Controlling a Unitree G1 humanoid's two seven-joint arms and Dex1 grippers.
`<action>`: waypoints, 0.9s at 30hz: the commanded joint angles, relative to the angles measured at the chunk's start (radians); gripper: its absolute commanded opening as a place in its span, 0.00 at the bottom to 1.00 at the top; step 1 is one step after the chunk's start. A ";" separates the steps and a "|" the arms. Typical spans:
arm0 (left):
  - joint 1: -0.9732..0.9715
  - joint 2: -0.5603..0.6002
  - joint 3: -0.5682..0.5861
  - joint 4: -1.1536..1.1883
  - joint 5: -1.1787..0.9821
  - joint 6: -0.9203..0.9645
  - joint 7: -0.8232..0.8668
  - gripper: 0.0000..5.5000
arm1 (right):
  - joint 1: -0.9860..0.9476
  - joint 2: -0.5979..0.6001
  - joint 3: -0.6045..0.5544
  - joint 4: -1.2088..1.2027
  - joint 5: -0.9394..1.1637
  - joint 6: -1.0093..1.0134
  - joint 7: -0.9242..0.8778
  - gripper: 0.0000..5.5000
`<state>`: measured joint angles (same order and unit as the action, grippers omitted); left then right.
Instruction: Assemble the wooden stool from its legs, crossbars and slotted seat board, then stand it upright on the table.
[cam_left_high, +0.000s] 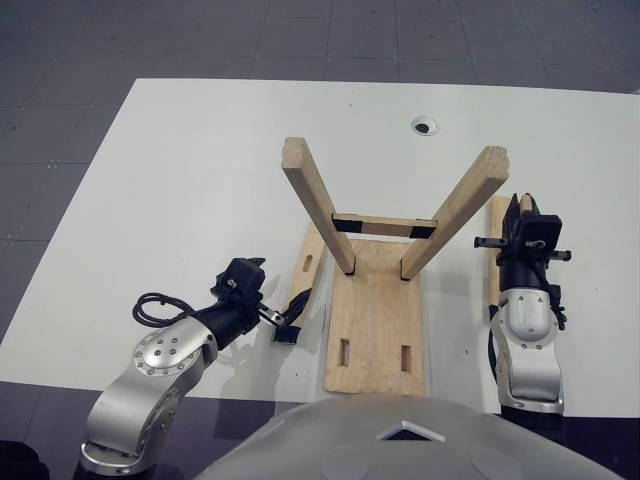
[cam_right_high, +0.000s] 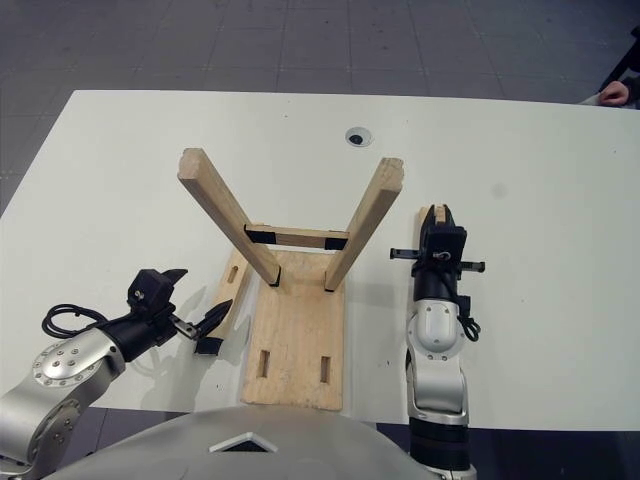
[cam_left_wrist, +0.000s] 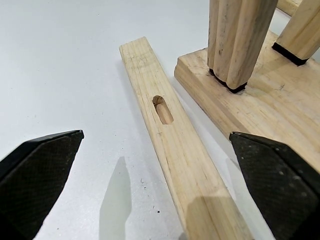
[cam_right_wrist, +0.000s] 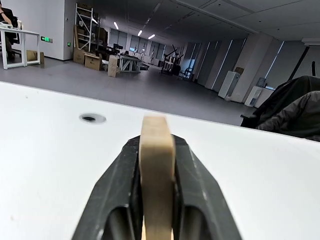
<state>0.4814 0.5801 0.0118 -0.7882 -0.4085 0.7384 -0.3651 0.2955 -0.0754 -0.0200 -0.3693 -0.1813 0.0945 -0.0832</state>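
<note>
Slotted leg (cam_left_wrist: 182, 157) flat on table (cam_left_wrist: 60, 60), between left tool's (cam_left_wrist: 156, 142) parted fingers (cam_left_wrist: 40, 170)

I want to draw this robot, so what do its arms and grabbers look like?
The left arm and right arm have rounded silver shells, black toward the wrist. The left one has a round joint ringed with small dots and a looping black cable. The left gripper and right gripper are black, with wedge-shaped fingers in a fine grid texture.

The left hand (cam_right_high: 208, 288) hung low on a bent arm, fingers spread wide, while the right hand (cam_right_high: 440, 212), forearm stretched straight forward, gripped a wooden piece (cam_right_wrist: 157, 145).
</note>
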 joint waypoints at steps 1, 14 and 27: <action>0.004 -0.001 0.002 -0.005 0.011 0.012 0.003 1.00 | -0.005 -0.006 -0.007 -0.038 0.006 0.028 0.018 0.25; 0.009 -0.005 0.000 -0.009 0.009 0.013 0.004 1.00 | -0.063 -0.006 -0.028 -0.283 0.047 0.223 0.079 0.61; 0.022 -0.021 -0.010 -0.016 0.016 0.009 0.015 1.00 | -0.580 -0.112 -0.188 -0.354 0.171 0.640 0.138 0.61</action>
<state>0.5043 0.5594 0.0025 -0.7928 -0.3985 0.7390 -0.3562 -0.2316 -0.1727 -0.2005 -0.7303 -0.0283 0.7069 0.0497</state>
